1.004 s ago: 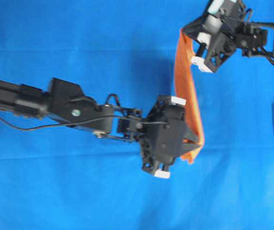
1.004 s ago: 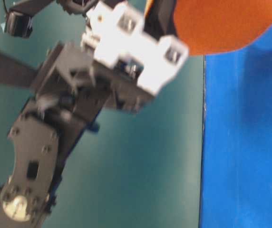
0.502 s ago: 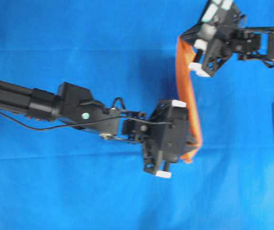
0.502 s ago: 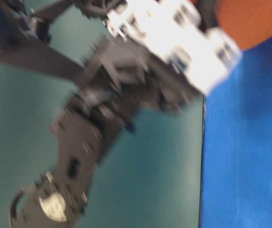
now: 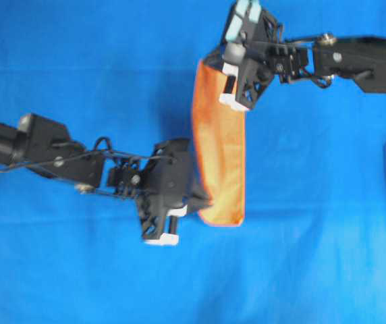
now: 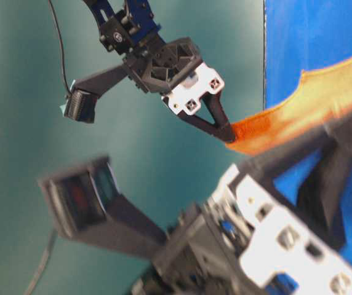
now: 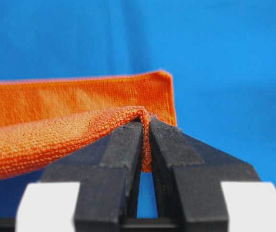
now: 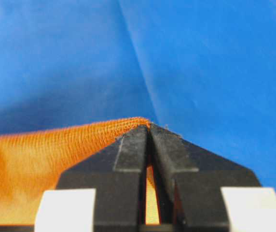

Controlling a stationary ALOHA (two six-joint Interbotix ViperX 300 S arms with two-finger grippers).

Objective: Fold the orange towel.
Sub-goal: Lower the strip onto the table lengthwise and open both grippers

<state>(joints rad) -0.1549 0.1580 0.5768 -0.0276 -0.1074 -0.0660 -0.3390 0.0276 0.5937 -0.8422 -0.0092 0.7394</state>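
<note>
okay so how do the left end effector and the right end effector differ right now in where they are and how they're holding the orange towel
In the overhead view, the left end effector grips the orange towel near its bottom corner, while the right end effector grips it at the top end. The left end effector reaches in from the left side, the right end effector from the upper right. Both are shut on the towel's edge, with the cloth stretched between them over the blue table cover.

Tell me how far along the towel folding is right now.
Done: the orange towel is picked up and stretched between the grippers. In hand: the left end effector and right end effector each pinch a corner, shut on the cloth, holding that edge up. Left: laying it flat on the blue table cover, releasing, and folding it.
</note>
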